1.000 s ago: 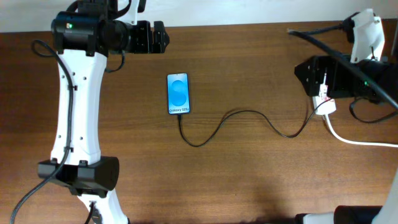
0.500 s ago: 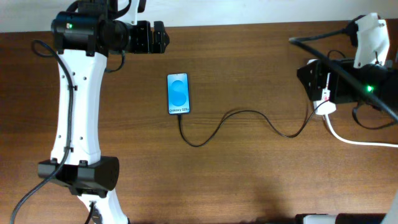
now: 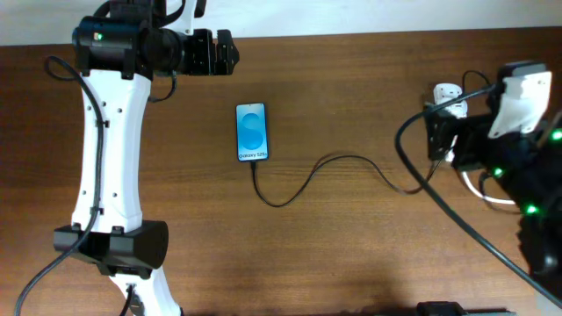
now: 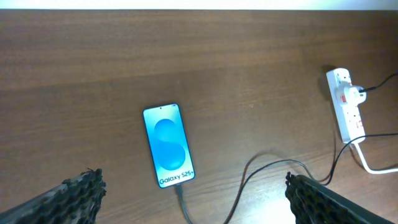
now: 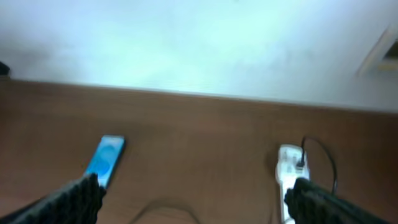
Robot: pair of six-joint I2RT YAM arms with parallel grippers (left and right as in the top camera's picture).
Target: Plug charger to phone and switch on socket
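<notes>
The phone [image 3: 252, 132] lies flat mid-table, its blue screen up; it also shows in the left wrist view [image 4: 168, 144] and, blurred, in the right wrist view [image 5: 106, 158]. The charger cable [image 3: 351, 159] runs from the phone's bottom edge in a curve toward the socket [image 3: 448, 91], and its tip sits at the phone's port [image 4: 178, 188]. The white socket [image 4: 345, 102] has a plug in it and red marks. My left gripper [image 3: 230, 54] is open and empty, above and behind the phone. My right gripper [image 3: 432, 136] is open and empty, lifted beside the socket [image 5: 289, 168].
The socket's thick white lead [image 4: 373, 167] trails off to the right. The right arm and its black cables [image 3: 457, 219] hang over the table's right side. The left arm's white column [image 3: 110, 149] stands along the left side. A pale wall lies beyond the far edge.
My right arm has turned, its gripper still beside the socket. The socket's far end is now uncovered. The left arm, phone and cable have not moved.
</notes>
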